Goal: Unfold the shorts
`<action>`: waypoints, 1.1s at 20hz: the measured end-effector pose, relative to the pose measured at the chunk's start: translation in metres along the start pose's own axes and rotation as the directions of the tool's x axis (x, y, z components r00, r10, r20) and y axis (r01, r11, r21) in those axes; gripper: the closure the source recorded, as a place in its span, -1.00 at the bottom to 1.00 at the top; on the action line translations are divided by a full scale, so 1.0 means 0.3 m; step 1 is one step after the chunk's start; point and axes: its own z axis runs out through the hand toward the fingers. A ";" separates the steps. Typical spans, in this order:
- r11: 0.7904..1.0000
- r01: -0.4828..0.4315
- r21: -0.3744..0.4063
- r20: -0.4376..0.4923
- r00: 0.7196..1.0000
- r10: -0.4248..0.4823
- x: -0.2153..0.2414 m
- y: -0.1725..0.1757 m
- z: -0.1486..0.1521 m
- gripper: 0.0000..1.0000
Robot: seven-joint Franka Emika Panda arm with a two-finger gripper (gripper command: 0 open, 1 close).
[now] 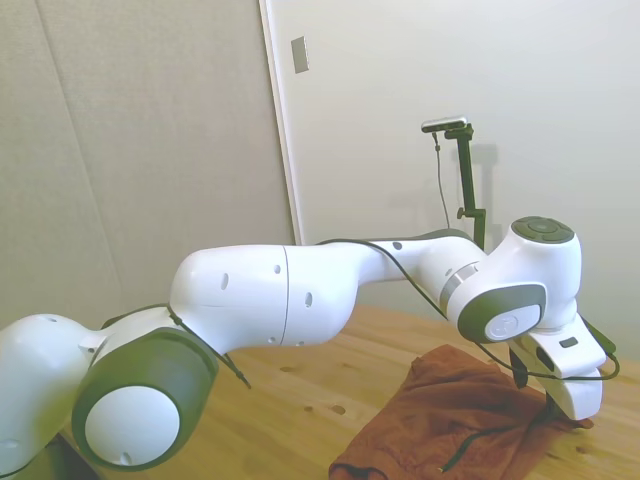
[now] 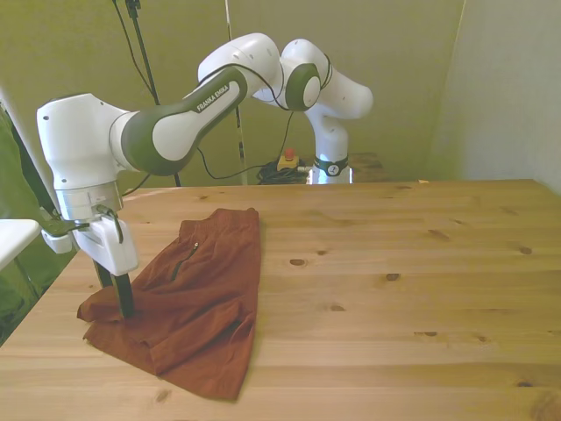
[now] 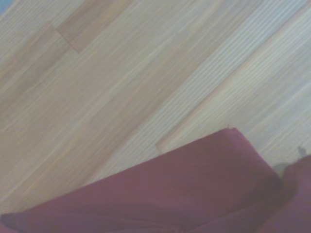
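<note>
The rust-orange shorts (image 2: pixel 206 298) lie folded on the wooden table (image 2: pixel 394 263) toward the front view's left, with a dark zip line (image 2: pixel 186 260) on top. My gripper (image 2: pixel 116 303) stands upright at their edge nearest the front view's left, shut on a pinch of fabric that bunches up around the dark fingers (image 2: pixel 124 296). In the side view the shorts (image 1: pixel 450 410) spread under the gripper (image 1: pixel 563 418), and their dark zip runs across them. The wrist view shows a raised fold of the shorts (image 3: pixel 194 194) close by over bare wood.
The table's edge (image 2: pixel 53 298) runs just beyond the gripper at the front view's left. A white object (image 2: pixel 13 237) sticks in past that edge. Bare wood stretches across the front view's right (image 2: pixel 421 307).
</note>
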 end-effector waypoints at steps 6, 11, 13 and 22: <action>1.000 0.000 -0.003 0.002 1.000 0.000 0.002 0.002 0.010 1.00; 1.000 0.011 0.001 0.001 1.000 -0.011 -0.004 -0.005 0.003 1.00; 1.000 0.026 0.007 -0.002 1.000 -0.026 -0.018 -0.020 -0.015 1.00; 0.973 0.228 0.041 -0.037 0.973 -0.227 -0.332 -0.186 -0.244 1.00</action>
